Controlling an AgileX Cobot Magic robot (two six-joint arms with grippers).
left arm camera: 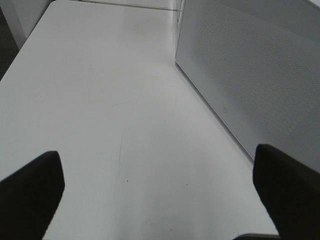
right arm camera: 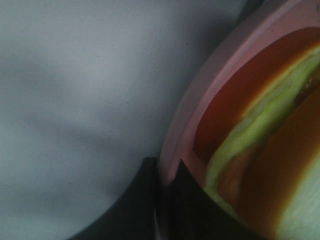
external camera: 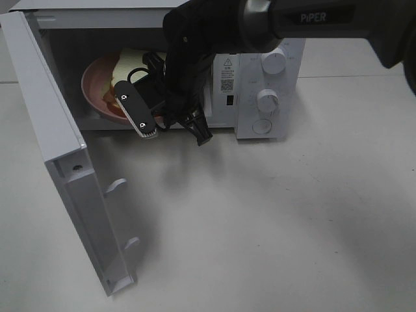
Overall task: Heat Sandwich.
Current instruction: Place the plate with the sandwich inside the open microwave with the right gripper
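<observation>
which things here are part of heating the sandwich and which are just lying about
In the job:
- sandwich
- pink plate under it, inside the microwave
- door, swung open
- right gripper, shut on the plate's rim

Not in it for now:
- left gripper, open, holding nothing
- table below it, beside the microwave

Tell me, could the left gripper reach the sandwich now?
Probably not. The sandwich lies inside the microwave, the right arm fills its opening, and the open door seems to screen off the left gripper.
</observation>
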